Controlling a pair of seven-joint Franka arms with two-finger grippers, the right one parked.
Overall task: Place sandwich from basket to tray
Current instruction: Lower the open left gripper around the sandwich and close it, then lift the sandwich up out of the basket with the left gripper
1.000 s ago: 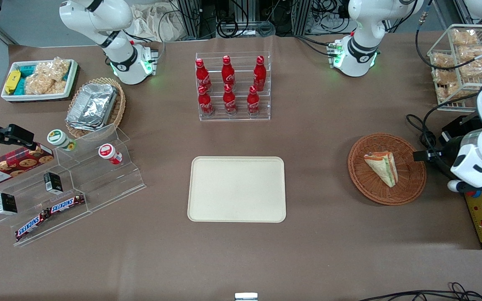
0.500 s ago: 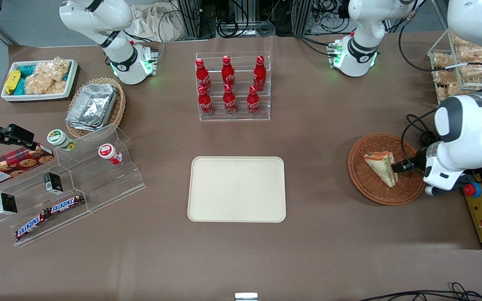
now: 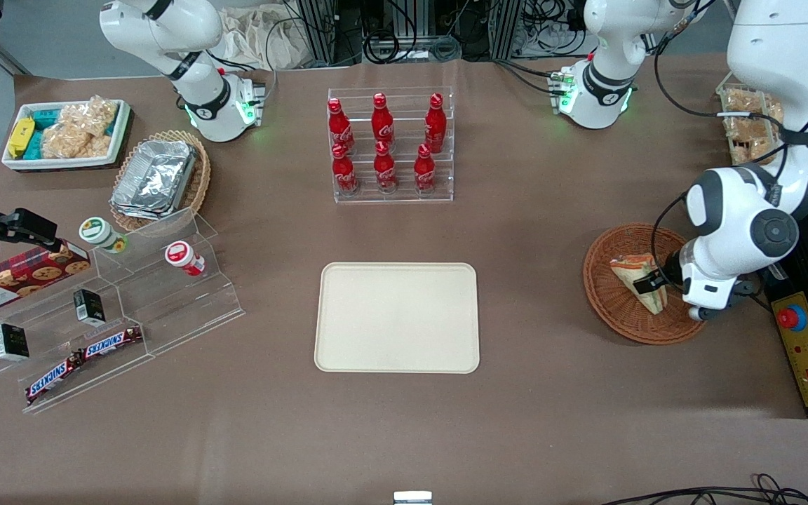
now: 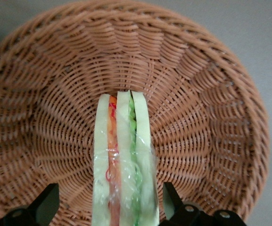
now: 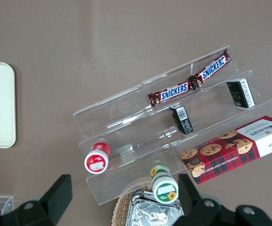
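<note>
The sandwich (image 3: pixel 630 269), a wrapped wedge of pale bread with orange and green filling, lies in the round reddish-brown wicker basket (image 3: pixel 614 308) toward the working arm's end of the table. My gripper (image 3: pixel 647 284) is low over the basket, open, with one black finger on each side of the sandwich (image 4: pixel 121 155). In the left wrist view a gap shows between each fingertip (image 4: pixel 171 200) and the bread, and the basket weave (image 4: pixel 197 94) fills the background. The cream tray (image 3: pixel 397 351) lies bare at the table's middle.
A clear rack of red cola bottles (image 3: pixel 390 144) stands farther from the front camera than the tray. A control box with a red button (image 3: pixel 807 344) sits beside the basket. A stepped acrylic shelf of snacks (image 3: pixel 116 301) is toward the parked arm's end.
The working arm has swung in from the table's end over the basket. Its gripper has come down from beside the basket rim to straddle the sandwich.
</note>
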